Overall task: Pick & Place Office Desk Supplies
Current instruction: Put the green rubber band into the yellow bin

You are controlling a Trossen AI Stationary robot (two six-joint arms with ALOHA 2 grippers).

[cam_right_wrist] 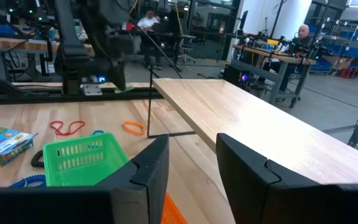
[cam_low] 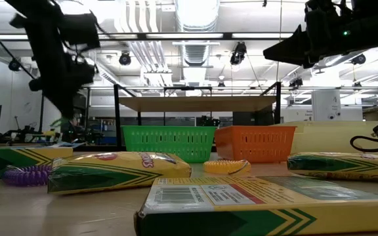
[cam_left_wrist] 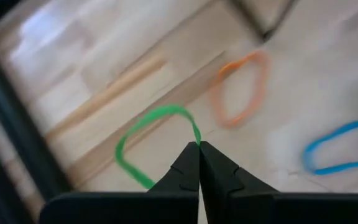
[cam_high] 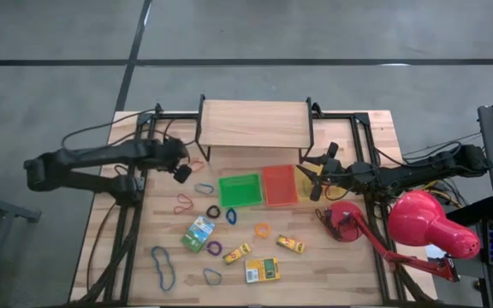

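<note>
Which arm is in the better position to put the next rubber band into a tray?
The left, probably. Its claw is shut on a green rubber band, lifted above the table near the green tray. The right claw is open and empty, raised near the orange tray.

Grey floor point(cam_high: 50, 103) crossed by dark seams surrounds the wooden table point(cam_high: 349, 265). Beyond it, long ceiling lights point(cam_low: 195, 10), pipes, far workbenches point(cam_right_wrist: 278, 59) and seated people point(cam_right_wrist: 302, 34).

Wooden shelf point(cam_high: 255, 122) bars the table's back (trays point(cam_high: 240, 189) just before it).
</note>
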